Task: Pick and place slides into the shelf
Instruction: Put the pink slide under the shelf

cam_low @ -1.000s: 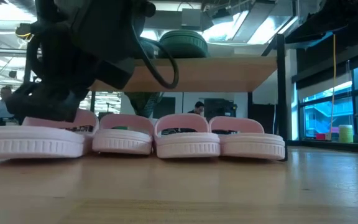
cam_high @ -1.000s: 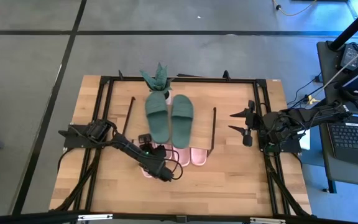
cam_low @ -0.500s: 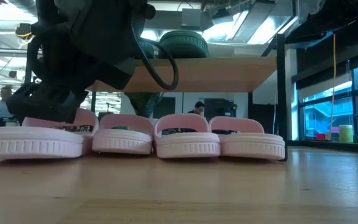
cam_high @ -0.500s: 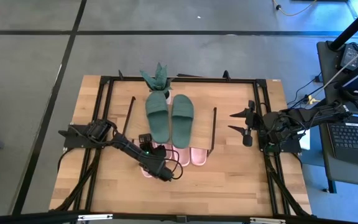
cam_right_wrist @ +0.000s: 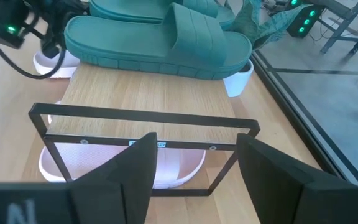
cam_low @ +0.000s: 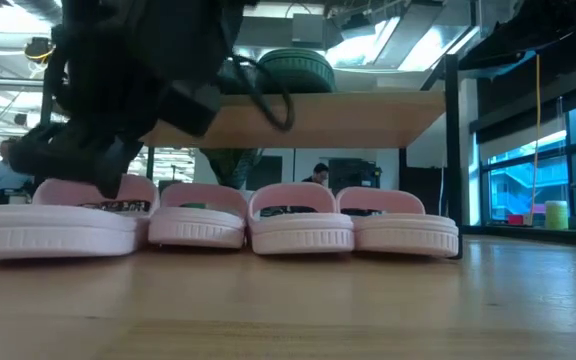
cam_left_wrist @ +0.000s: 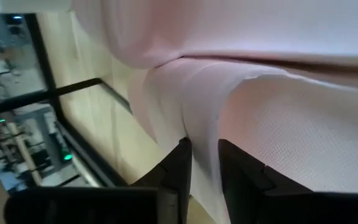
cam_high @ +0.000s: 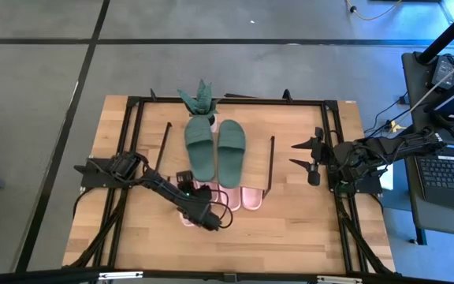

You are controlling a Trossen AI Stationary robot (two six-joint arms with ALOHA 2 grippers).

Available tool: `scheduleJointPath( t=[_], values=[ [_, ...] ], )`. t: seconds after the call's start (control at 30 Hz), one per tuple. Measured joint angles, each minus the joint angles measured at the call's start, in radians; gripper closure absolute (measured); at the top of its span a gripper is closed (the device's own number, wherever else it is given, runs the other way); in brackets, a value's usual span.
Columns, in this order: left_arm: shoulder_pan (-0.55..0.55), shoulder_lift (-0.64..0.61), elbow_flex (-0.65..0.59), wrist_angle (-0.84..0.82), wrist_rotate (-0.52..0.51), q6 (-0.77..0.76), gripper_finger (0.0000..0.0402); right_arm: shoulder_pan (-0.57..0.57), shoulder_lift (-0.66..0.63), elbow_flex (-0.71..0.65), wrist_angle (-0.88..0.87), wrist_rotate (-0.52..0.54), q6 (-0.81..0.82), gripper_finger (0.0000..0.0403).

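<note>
Overhead and table-level views of a shoe-racking task. The shelf [cam_high: 251, 158], a low wooden board on thin black wire legs, stands mid-tabletop [cam_high: 306, 237]. The green slides [cam_high: 215, 147] lie side by side on its top board, long axes running front to back, beside a small potted plant [cam_high: 199, 101] at the board's far end. Four pink slides stand in a row under the board, heels toward the near edge of the tabletop, as the table-level view shows.

The left hand [cam_high: 211, 223] sits low at the near end of that row, over the leftmost pink slide [cam_low: 53, 225], which projects farther out of the shelf than its three neighbours. In the left wrist view the two dark fingertips [cam_left_wrist: 179, 165] stand a narrow gap apart with pink rubber pressed between them; whether this is a firm hold or a loosening one cannot be told.

The key relation: the slide lies directly under and ahead of the left hand, its long axis pointing into the shelf, so any further seating would probably be a push along that axis, away from the near edge.

The right hand [cam_high: 306, 158] waits well apart at the shelf's right side, fingers spread wide and empty, facing the shelf end-on.
</note>
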Motion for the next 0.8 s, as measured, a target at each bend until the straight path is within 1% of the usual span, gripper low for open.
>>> scheduleJointPath(
  t=[0.27, 0.37, 0.6, 0.8],
  values=[
    [-0.022, -0.001, 0.108, 0.002, -0.028, 0.005, 0.0331, 0.000, 0.000, 0.000, 0.000, 0.000, 0.001, 0.0182],
    [-0.028, -0.002, 0.114, -0.017, -0.044, 0.005, 0.0330, 0.000, 0.000, 0.000, 0.000, 0.000, 0.001, 0.0182],
    [-0.035, -0.002, 0.114, -0.031, -0.028, 0.025, 0.0330, 0.000, 0.000, 0.000, 0.000, 0.000, 0.001, 0.0182],
    [-0.047, -0.002, 0.114, -0.031, -0.020, 0.005, 0.0329, 0.000, 0.000, 0.000, 0.000, 0.000, 0.001, 0.0182]
  ],
)
